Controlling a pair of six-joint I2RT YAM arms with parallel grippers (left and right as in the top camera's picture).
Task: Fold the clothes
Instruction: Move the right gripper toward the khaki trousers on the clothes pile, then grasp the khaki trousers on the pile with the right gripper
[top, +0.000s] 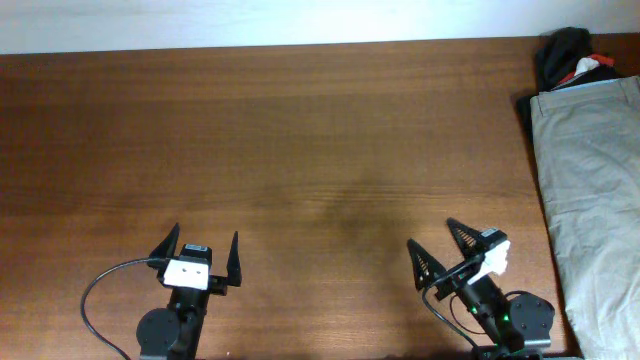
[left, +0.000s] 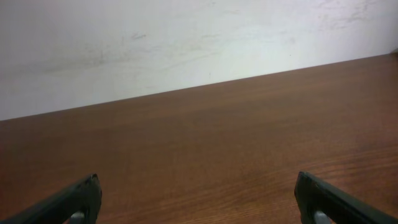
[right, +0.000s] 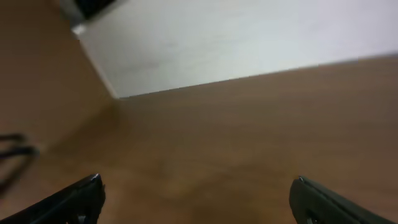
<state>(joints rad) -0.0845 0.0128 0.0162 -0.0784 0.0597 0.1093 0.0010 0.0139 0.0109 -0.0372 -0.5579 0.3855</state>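
Note:
The light khaki shorts (top: 592, 190) lie at the far right edge of the table in the overhead view, running from back to front and partly cut off by the frame. My left gripper (top: 203, 244) is open and empty near the front left, far from the shorts. My right gripper (top: 433, 236) is open and empty near the front right, a little left of the shorts. In the left wrist view the open fingers (left: 198, 186) frame bare wood. In the right wrist view the open fingers (right: 196, 186) also frame bare wood. The shorts do not show in either wrist view.
A black garment with a red and white patch (top: 570, 55) lies at the back right corner, behind the shorts. The brown wooden table (top: 300, 150) spans the view. A white wall (left: 186, 43) stands behind its far edge.

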